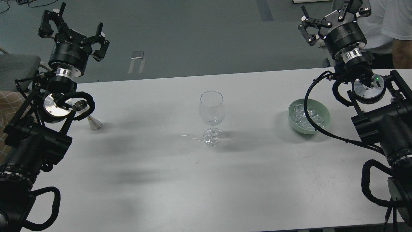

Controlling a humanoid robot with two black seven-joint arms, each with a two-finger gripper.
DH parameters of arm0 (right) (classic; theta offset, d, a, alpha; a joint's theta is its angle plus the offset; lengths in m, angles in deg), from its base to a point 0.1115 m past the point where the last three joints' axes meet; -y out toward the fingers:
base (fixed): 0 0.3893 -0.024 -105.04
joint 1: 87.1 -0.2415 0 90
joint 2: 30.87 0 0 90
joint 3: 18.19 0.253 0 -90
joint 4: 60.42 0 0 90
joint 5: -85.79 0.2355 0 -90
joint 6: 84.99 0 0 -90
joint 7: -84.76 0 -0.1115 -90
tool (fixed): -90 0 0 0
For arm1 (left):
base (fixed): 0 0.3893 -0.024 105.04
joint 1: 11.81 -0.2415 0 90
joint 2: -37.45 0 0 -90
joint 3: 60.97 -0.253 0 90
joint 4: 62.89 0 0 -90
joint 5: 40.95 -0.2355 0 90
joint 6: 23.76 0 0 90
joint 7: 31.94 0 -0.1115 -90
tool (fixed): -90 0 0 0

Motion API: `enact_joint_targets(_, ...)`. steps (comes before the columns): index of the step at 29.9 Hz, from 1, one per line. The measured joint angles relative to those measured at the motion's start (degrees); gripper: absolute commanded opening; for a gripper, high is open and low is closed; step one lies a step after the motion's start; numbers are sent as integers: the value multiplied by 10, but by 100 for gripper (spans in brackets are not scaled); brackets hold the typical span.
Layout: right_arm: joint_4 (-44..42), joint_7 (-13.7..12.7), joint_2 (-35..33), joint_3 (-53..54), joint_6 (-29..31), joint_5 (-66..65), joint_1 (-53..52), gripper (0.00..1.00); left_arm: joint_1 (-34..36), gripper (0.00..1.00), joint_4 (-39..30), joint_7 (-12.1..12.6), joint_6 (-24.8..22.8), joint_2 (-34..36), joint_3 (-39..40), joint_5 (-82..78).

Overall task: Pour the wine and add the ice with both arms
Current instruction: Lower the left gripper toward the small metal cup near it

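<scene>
A clear wine glass [211,111] stands upright in the middle of the white table [167,174], empty. A pale green bowl [309,116] of ice cubes sits at the right. A small metal jigger [87,116] stands at the left, partly behind my left arm. My left gripper [74,23] is open and empty, raised beyond the table's far left edge. My right gripper [334,14] is open and empty, raised beyond the far right edge, above and behind the bowl.
A person in a white shirt [386,22] sits behind the table at the far right, close to my right gripper. A grey chair [16,69] stands at the far left. A thin wet streak [193,137] lies on the table by the glass foot.
</scene>
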Motion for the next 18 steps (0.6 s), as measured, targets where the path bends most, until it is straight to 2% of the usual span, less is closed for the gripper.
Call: enact_joint_targets(18, 1, 0, 0, -1, 3, 0, -2, 100, 1, 98, -9, 0, -1, 2, -7, 0)
